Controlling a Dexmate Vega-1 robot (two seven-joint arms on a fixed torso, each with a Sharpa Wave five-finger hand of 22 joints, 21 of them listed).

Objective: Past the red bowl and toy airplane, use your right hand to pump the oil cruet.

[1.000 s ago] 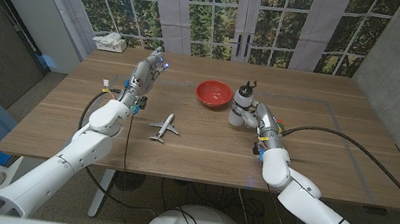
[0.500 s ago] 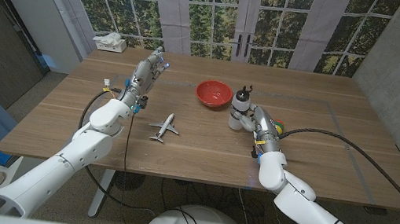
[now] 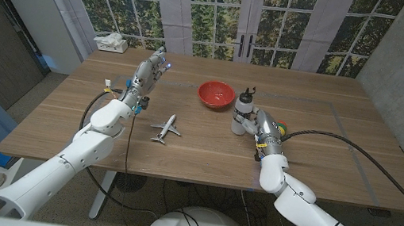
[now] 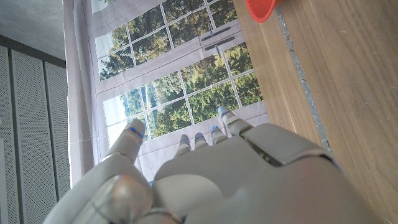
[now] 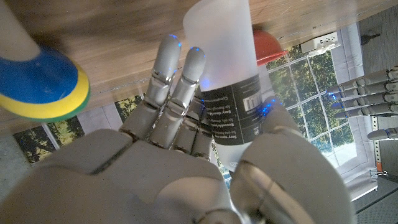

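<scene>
The oil cruet [image 3: 243,111], a white bottle with a black pump top, stands right of the red bowl [image 3: 215,93]. The toy airplane [image 3: 166,128] lies nearer the front. My right hand [image 3: 254,123] is at the cruet's right side. In the right wrist view the cruet [image 5: 229,93] sits between my fingers [image 5: 176,81] and thumb, which touch its black label. The bowl's rim [image 5: 268,45] shows behind it. My left hand [image 3: 148,73] stands at the table's back left with fingers apart, holding nothing. Its back [image 4: 236,180] shows in the left wrist view, with the bowl [image 4: 261,9] beyond.
A small yellow, green and blue object [image 3: 281,129] lies just right of my right hand, and it looks large in the right wrist view [image 5: 43,84]. A white box [image 3: 111,42] sits at the back left corner. A black cable [image 3: 350,141] runs off the table's right side.
My right hand has moved down a little at the cruet's body. The left arm, bowl and airplane have not moved.
</scene>
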